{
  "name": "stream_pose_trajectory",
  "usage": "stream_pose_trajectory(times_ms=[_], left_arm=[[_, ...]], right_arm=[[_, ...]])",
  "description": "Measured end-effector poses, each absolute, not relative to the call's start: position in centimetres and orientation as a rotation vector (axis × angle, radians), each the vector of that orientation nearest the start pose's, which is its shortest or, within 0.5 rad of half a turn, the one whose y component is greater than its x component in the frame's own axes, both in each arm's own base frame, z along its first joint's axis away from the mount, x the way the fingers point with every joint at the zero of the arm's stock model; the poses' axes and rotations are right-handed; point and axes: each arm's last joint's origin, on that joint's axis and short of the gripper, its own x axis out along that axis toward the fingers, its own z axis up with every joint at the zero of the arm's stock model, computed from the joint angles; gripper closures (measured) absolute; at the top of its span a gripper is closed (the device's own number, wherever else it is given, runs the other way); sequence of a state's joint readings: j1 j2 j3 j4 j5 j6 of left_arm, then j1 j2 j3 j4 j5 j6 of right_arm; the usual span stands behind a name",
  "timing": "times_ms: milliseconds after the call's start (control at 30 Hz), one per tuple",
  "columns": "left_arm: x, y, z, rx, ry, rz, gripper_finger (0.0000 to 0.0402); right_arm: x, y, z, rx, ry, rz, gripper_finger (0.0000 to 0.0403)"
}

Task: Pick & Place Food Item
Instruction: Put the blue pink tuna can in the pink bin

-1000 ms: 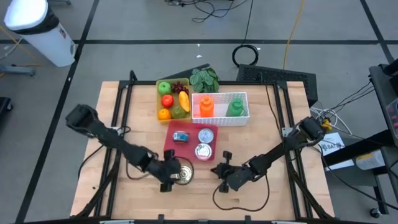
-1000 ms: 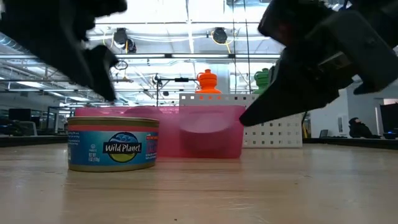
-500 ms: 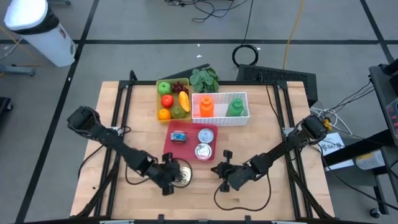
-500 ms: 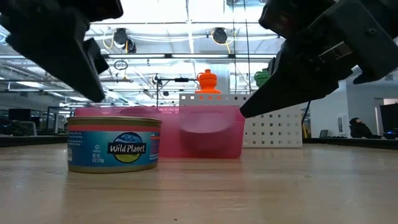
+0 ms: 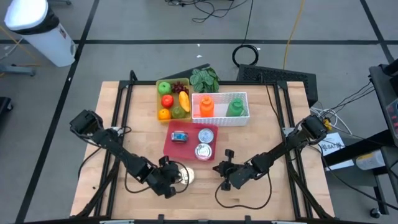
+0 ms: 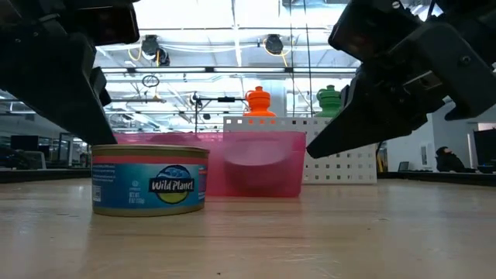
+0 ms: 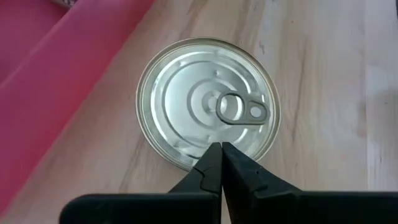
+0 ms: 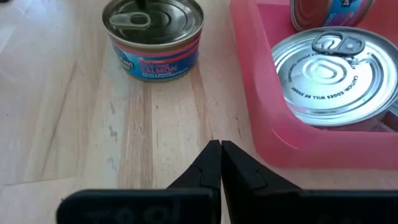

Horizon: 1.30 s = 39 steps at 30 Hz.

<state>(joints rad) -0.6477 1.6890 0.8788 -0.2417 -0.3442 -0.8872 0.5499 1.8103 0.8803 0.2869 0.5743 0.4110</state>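
Since the earlier frame my left gripper (image 5: 169,185) has come down to the tuna can, jaws closed and empty, with the can (image 5: 185,176) on the counter (image 5: 280,199) lower centre. My right gripper (image 5: 225,176), jaws closed, hovers nearby. Pink tray (image 5: 171,138) lies beyond.

At the far side of the light wooden bench (image 5: 273,130) stands a yellow-green plastic tray (image 5: 160,99) of toy fruit, with a leafy green vegetable bunch (image 5: 204,79) just beside its far corner. Next to the tray sits a white perforated plastic basket (image 5: 242,116) containing an orange plastic bottle (image 5: 206,104) and a green plastic bottle (image 5: 235,107). On the grey floor well beyond the bench are a white cylindrical bin (image 5: 38,29) and a coiled black cable (image 5: 245,55).
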Motion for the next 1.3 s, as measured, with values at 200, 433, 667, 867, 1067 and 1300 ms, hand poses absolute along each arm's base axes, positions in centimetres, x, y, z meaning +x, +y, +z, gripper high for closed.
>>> stream_pose_trajectory(times_ms=[200,433,667,867,1067,1300], left_arm=[[24.7,-19.0,13.8,-0.331,0.938,0.202,0.0396],[23.8,-19.9,13.6,-0.358,0.916,0.243,0.0396],[22.9,-20.1,13.0,-0.369,0.968,0.26,0.0395],[23.0,-19.9,13.0,-0.397,0.95,0.301,0.0397],[23.3,-20.1,13.2,-0.413,0.927,0.269,0.0351],[22.5,-18.8,13.7,-0.384,0.999,0.362,0.0266]], right_arm=[[30.8,17.0,14.5,0.06,0.519,-0.131,0.0402],[30.8,17.0,14.5,0.063,0.513,-0.13,0.0403],[30.8,17.1,14.6,0.068,0.506,-0.128,0.0403],[30.9,17.1,14.7,0.069,0.494,-0.123,0.0403],[30.9,17.1,14.8,0.071,0.491,-0.123,0.0403],[30.9,17.1,14.7,0.071,0.492,-0.123,0.0403]])
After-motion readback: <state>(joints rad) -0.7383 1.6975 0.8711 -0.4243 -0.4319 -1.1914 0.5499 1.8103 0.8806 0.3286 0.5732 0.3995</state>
